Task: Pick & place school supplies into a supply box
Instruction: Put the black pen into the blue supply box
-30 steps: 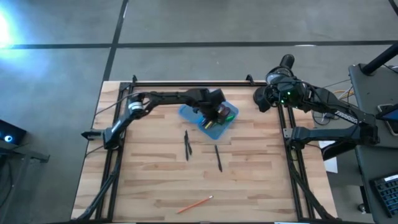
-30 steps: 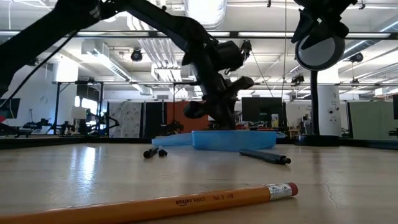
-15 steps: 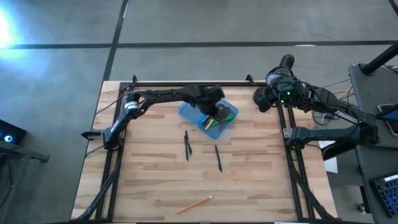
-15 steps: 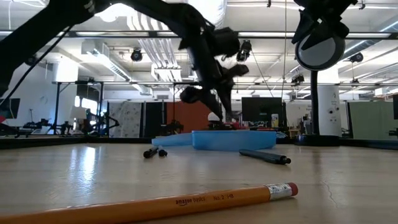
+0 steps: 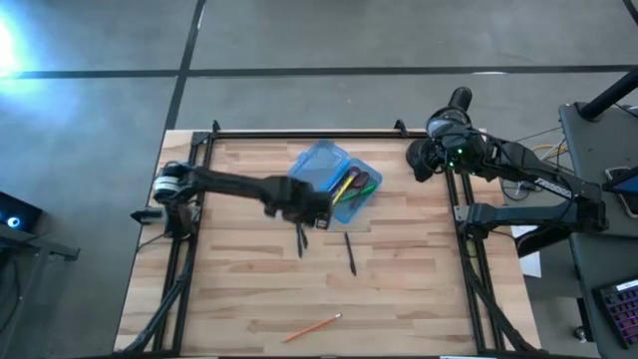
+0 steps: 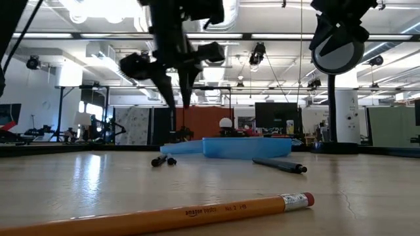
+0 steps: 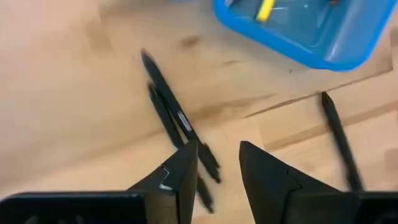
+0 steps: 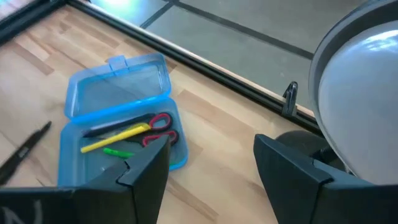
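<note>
The translucent blue supply box (image 5: 321,163) lies open on the table's far middle. Its tray (image 8: 118,152) holds a yellow pen, a green pen, a dark pen and the red-handled scissors (image 8: 158,129). Two black pens (image 7: 166,109) lie side by side on the wood just near of the box, a third black pen (image 5: 350,253) lies to their right, and an orange pencil (image 5: 311,326) lies by the near edge. My left gripper (image 7: 219,148) hangs open above the black pair (image 6: 162,159), clear of it. My right gripper (image 8: 211,155) waits open at the table's far right.
A black desk lamp stands by the right arm; its round head (image 6: 338,46) hangs above the table's right side and fills the right wrist view's corner (image 8: 364,93). Black rails frame the table's far edge (image 5: 299,133). Bare wood lies between the pens and the pencil.
My left gripper has risen out of the supply box and swung toward the table's near-left, ending above the two black pens. The box and everything on the table have stayed where they were.
</note>
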{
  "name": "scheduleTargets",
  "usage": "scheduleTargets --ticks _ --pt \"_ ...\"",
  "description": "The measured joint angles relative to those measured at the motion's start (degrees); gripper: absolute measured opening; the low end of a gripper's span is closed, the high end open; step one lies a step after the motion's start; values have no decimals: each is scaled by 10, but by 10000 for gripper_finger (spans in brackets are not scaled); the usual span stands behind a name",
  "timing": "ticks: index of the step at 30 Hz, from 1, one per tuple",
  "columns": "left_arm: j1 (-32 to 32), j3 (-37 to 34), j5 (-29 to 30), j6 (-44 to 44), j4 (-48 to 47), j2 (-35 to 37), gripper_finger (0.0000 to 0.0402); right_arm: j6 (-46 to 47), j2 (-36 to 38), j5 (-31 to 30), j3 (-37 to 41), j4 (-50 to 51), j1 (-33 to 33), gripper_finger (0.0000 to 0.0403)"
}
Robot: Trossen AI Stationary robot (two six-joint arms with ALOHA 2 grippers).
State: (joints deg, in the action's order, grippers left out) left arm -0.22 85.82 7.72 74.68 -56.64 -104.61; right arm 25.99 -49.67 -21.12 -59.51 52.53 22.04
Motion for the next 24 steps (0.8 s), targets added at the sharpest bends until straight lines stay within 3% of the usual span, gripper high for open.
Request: scheduleTargets --ticks 4,9,17,24 --pt "-30 -94 -5 112 96 30 103 -7 0 1 12 0 0 224" --pt "-58 -157 -7 182 102 31 103 -21 0 1 16 0 0 224" --pt "-70 -177 15 228 177 18 103 -26 0 1 17 -4 0 224" --pt "-70 -196 27 230 157 17 104 -26 0 1 17 -5 0 224"
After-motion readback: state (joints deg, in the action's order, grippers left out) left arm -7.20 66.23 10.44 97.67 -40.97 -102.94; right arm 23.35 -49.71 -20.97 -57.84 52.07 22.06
